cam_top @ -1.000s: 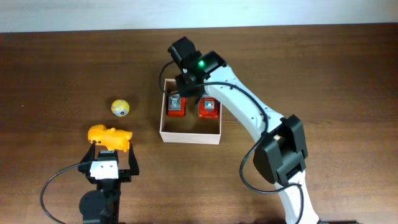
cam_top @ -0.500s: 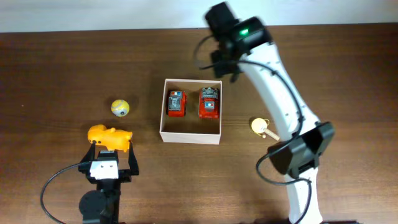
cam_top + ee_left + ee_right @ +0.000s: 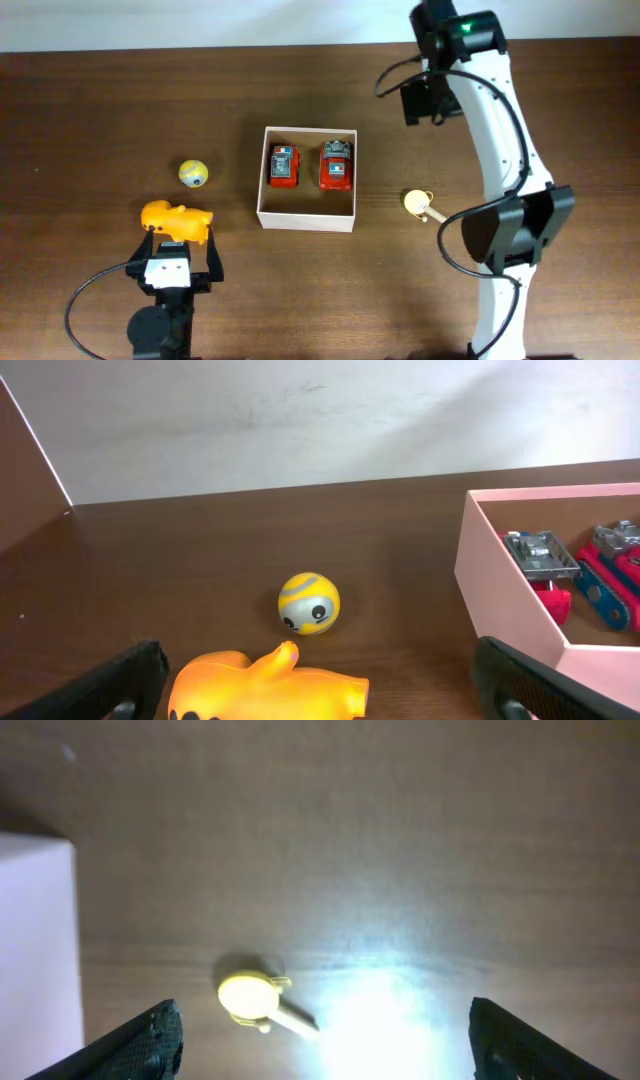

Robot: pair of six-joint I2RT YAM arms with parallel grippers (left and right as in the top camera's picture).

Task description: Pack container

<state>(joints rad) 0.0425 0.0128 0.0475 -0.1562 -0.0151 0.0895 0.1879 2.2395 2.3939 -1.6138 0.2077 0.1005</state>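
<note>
The container (image 3: 306, 221) is a square white-walled box at mid-table; it holds two red toy cars (image 3: 284, 167) (image 3: 336, 166). My right gripper (image 3: 425, 100) is open and empty, raised over the far right of the table. Its wrist view shows a small yellow toy with a handle (image 3: 250, 997) on the wood below the open jaws (image 3: 325, 1035), and a container corner (image 3: 35, 950). My left gripper (image 3: 181, 247) is open near the front left, and an orange animal toy (image 3: 265, 686) lies on the table beyond its fingertips (image 3: 325, 675). The container (image 3: 500, 595) is at the right of that view.
A yellow ball with a face (image 3: 193, 173) sits left of the container and also shows in the left wrist view (image 3: 309, 603). The small yellow toy (image 3: 420, 205) lies right of the container. A pale wall edge runs along the table's back.
My right arm has swung from over the container's back edge to the far right and risen, which uncovers the small yellow toy. The left arm and the toys have not moved.
</note>
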